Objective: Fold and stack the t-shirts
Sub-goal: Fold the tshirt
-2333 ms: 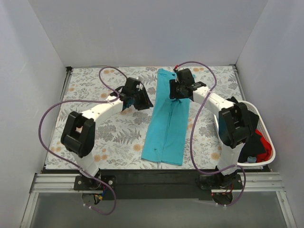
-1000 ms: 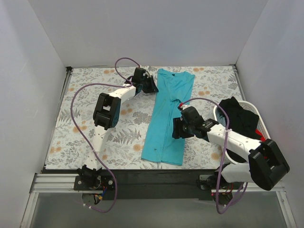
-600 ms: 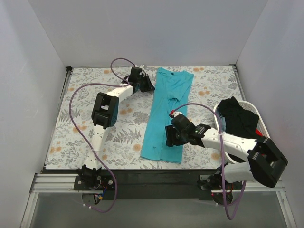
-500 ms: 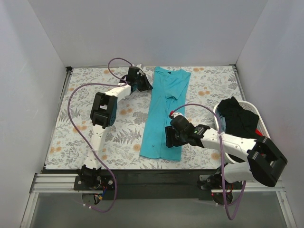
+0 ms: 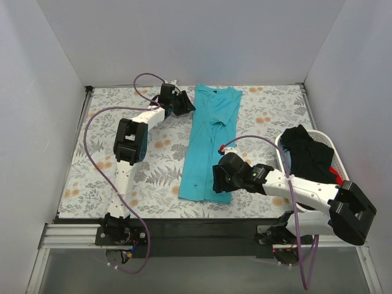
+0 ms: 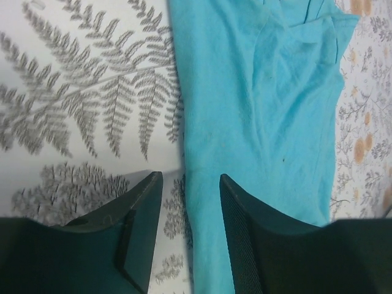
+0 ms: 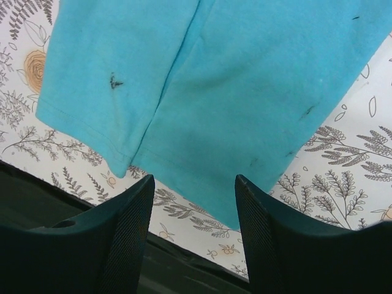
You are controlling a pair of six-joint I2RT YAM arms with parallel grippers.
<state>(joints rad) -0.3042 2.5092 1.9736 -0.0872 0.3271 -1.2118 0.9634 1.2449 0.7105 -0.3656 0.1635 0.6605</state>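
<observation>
The left gripper [image 6: 188, 187], jaws spread, sits at the edge of the teal t-shirt [image 6: 263, 122], perhaps touching it. The right gripper [image 7: 194, 187] hangs spread above the shirt's near hem.

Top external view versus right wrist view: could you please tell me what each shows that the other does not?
Only the top external view shows the left claw beside the far end of the teal t-shirt and the white basket holding a black t-shirt. Only the right wrist view shows the small dark specks on the fabric up close. Both show the open right claw over the near hem and the floral cloth.
</observation>
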